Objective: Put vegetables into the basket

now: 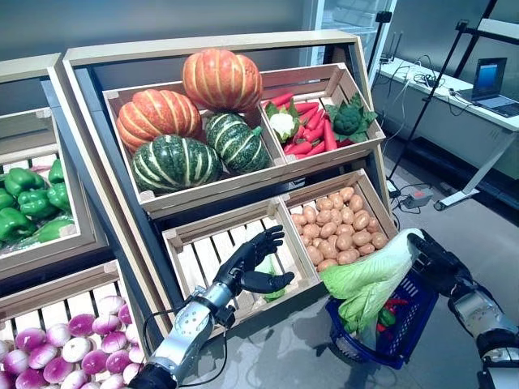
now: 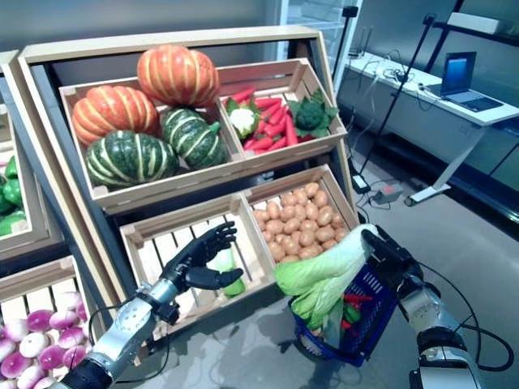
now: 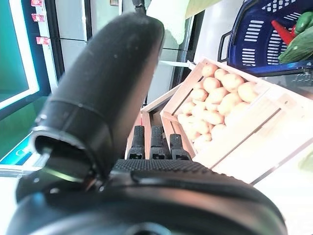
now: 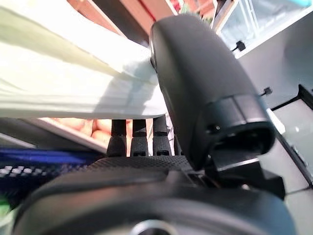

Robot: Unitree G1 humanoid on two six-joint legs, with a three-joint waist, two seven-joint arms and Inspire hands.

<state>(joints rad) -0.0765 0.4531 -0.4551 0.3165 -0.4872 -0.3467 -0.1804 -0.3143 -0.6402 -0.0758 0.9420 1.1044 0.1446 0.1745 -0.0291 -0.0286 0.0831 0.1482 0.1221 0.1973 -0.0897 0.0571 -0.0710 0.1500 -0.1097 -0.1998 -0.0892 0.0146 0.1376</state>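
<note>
My right hand (image 1: pixel 438 263) is shut on a pale green napa cabbage (image 1: pixel 365 284) and holds it leaves down over the blue basket (image 1: pixel 415 318) on the floor. In the right wrist view my thumb (image 4: pixel 195 83) presses on the cabbage's white stalk (image 4: pixel 73 73). A red pepper and green vegetables (image 2: pixel 350 309) lie in the basket. My left hand (image 1: pixel 251 261) is open above the slatted lower crate (image 1: pixel 195 259), right beside a small green vegetable (image 2: pixel 231 274) lying in it. In the left wrist view the fingers (image 3: pixel 151 142) are straight.
The wooden stand (image 1: pixel 203 57) holds crates on two levels, and a potato crate (image 1: pixel 340 227) sits just behind the basket. A second stand (image 1: pixel 32 203) is to the left. A desk with a laptop (image 1: pixel 491 81) stands at the back right.
</note>
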